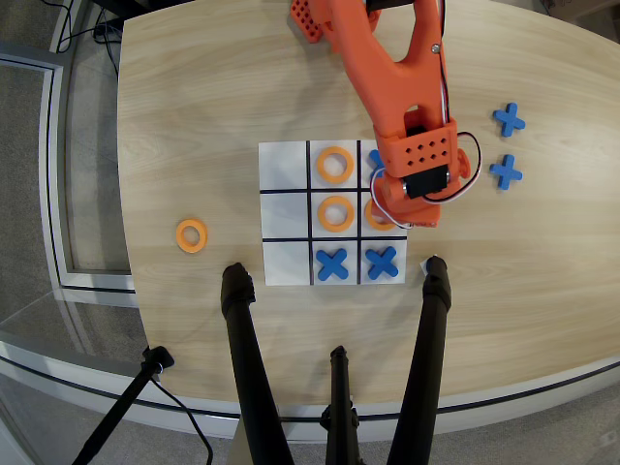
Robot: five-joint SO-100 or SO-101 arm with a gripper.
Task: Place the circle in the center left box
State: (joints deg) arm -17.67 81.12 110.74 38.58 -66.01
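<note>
Pale wood bench (194,116) holds a white three-by-three board (286,271), seen from overhead. An orange arm (387,68) partly covers the board's right column. Its tool (412,215) sits over the middle-right square (373,229), where the ring (374,215) lies flat, partly hidden. Being round, it has no long axis. Whether the tool grips it cannot be told. A good release drops it centred inside the lines.

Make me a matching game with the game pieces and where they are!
Things:
1. lone orange ring
2. two blue crosses off the board
3. blue cross pair
4. ring under the gripper

Places:
A. bottom row of the board
B. bare table, right of the board in the overhead view
C. middle row, right column
D. bare table, left of the board

Pairs: 1-D, 2-B, 3-A, 4-C
</note>
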